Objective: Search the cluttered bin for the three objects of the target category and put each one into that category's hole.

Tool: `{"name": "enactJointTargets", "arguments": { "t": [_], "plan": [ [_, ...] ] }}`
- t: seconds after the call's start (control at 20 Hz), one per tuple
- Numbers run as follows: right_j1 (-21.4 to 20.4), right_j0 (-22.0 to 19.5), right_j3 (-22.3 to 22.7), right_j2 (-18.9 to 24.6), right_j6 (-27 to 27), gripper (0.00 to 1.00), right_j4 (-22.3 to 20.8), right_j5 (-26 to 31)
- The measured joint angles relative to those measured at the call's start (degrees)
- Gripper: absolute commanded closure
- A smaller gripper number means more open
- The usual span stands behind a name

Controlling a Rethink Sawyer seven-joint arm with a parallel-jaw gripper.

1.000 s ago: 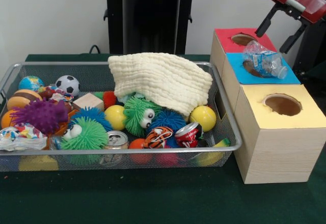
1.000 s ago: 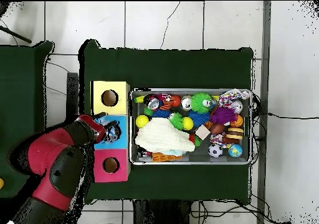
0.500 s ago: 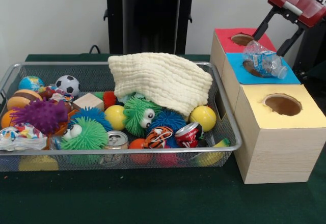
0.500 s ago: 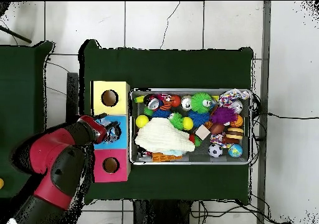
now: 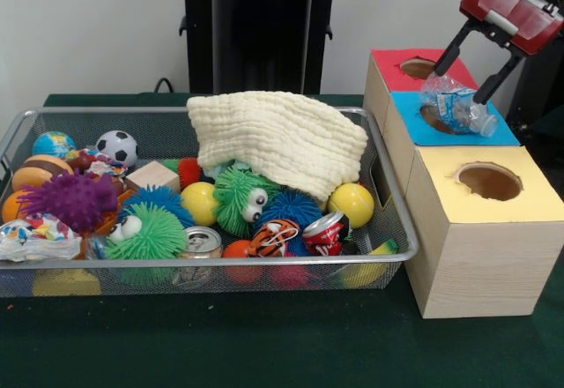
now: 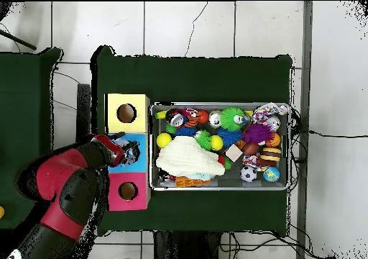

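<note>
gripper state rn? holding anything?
gripper: open, holding nothing; fingers straddle the plastic bottle lying over the blue box's hole.

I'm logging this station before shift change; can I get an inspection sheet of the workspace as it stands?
Surface: dark green cloth table, bare at the front.
Job's things: crushed clear plastic bottle lying over the blue box's hole; red box and yellow box holes uncovered.
Clutter: wire mesh bin packed with balls, spiky toys and cans, cream knitted cloth on top.
Claw: red claw open, above the bottle.
Cables: black cables on the floor.
Surroundings: white tiled floor.
</note>
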Motion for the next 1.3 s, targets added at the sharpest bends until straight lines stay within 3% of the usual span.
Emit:
{"name": "enactJointTargets", "arguments": {
  "t": [1.3],
  "plan": [
    [1.21, 0.73, -0.01, 0.00, 0.50, 0.00, 0.27, -0.34]
  ]
}}
